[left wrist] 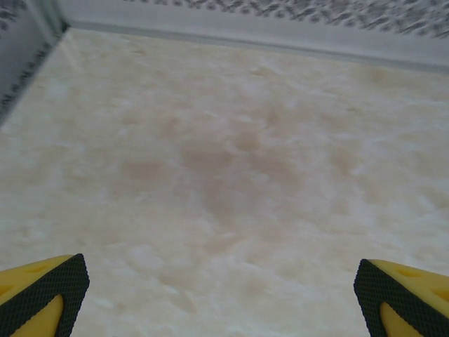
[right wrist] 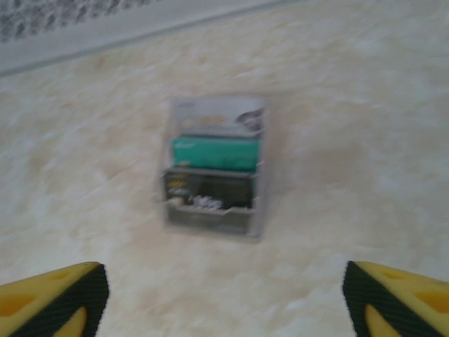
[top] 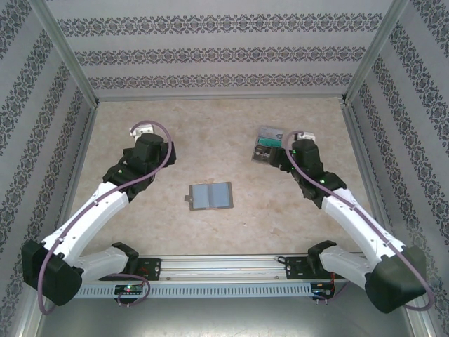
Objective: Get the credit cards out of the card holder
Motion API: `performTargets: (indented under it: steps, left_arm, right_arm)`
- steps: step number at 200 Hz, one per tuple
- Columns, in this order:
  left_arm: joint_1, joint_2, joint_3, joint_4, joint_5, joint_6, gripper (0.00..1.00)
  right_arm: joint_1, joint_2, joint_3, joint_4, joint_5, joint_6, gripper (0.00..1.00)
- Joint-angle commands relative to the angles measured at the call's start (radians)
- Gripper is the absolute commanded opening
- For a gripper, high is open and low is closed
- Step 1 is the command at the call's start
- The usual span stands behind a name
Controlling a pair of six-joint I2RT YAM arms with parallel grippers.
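Jaws wide both sides; rt wrist: clear case (right wrist: pixel 214 165); top: card holder (top: pixel 210 196).

A clear plastic case (top: pixel 269 145) lay flat on the pale marbled table (top: pixel 224 126), right of centre in the upper half of the overhead view. In the blurred right wrist view it sat just above centre, with a green band over a dark one inside. Walls (top: pixel 210 49) with grey patterned stripes enclosed the table. A metal rail (top: pixel 224 263) ran along the bottom.
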Motion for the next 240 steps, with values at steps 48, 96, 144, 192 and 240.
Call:
performTargets:
  steps: [48,96,144,192,240]
  left_arm:
    - [0.289,0.082,-0.200,0.311,-0.006,0.143,1.00]
    - [0.396,0.330,-0.238,0.572,0.056,0.185,0.99]
    - [0.466,0.441,-0.284,0.790,0.191,0.205,0.99]
    - [0.470,0.372,-0.430,1.020,0.364,0.281,1.00]
    - [0.460,0.367,-0.482,1.119,0.443,0.329,1.00]
  right_arm:
    - [-0.171,0.032,-0.237,0.399,0.054,-0.316,0.98]
    - [-0.250,0.318,-0.271,0.745,0.120,-0.350,0.98]
    - [-0.279,0.444,-0.256,0.916,0.016,-0.383,0.98]
    - [-0.309,0.463,-0.369,1.129,-0.071,-0.376,0.98]
    - [-0.314,0.471,-0.361,1.121,-0.120,-0.388,0.98]
